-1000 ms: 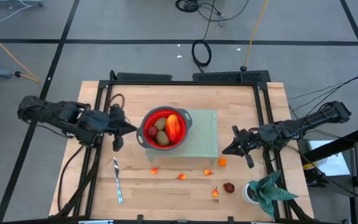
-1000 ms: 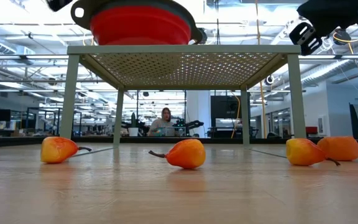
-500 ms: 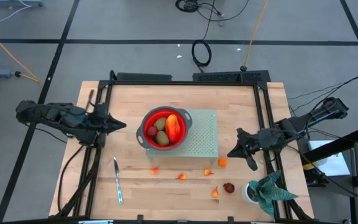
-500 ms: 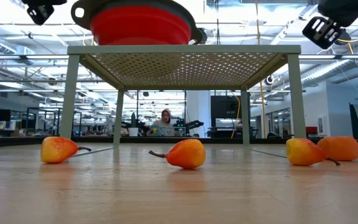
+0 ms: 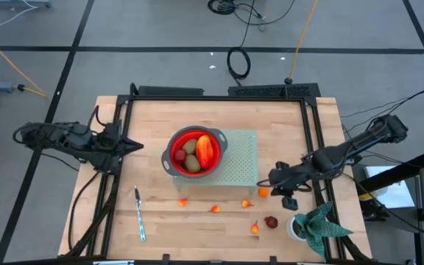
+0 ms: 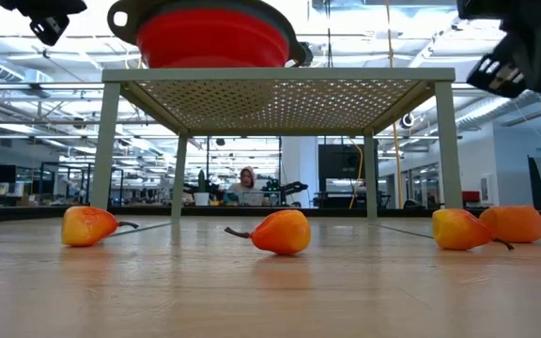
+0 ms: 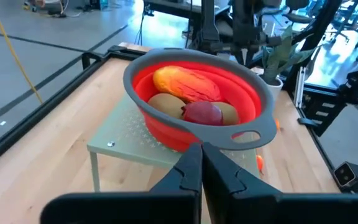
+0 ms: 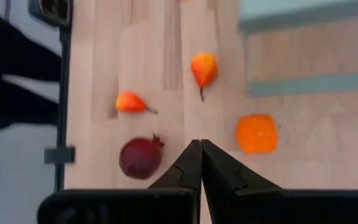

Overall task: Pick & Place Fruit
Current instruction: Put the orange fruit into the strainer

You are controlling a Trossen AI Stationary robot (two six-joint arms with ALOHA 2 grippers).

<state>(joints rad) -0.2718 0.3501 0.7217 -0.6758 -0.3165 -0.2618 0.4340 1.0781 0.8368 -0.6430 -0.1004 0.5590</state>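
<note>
Red collapsible bowl with grey rim and handles (image 5: 195,151) sitting on pale green perforated metal stand (image 5: 243,163) mid-table on light wooden tabletop (image 5: 160,118). Inside bowl: long red-orange fruit piece (image 5: 206,149), two brownish-green oval kiwis (image 5: 191,147), dark red round fruit (image 5: 179,155), all packed touching. Left gripper (image 5: 135,146) at left of bowl, apart from it, fingers pressed shut and holding nothing; left wrist view looking past closed fingertips (image 7: 201,163) straight at bowl. Right gripper (image 5: 275,177) raised over table just right of stand, near round orange fruit (image 5: 263,192), fingers closed, empty; closed tips (image 8: 201,163) seen in right wrist view above dark red round fruit on table (image 8: 139,158), with round orange fruit to one side. Loose on table in front of stand: small orange pear-shaped pieces with stems (image 5: 215,208), one near front left leg, one near front right leg, one closer to table's front edge beside dark red one. Low view: three pear pieces and orange one lying in front of and beside stand, bowl on top. Silver knife (image 5: 138,213) flat on table at front left, well apart from fruit. Green leafy plant in white pot (image 5: 309,226) at front right corner. Person seated far back in room (image 6: 246,185).
</note>
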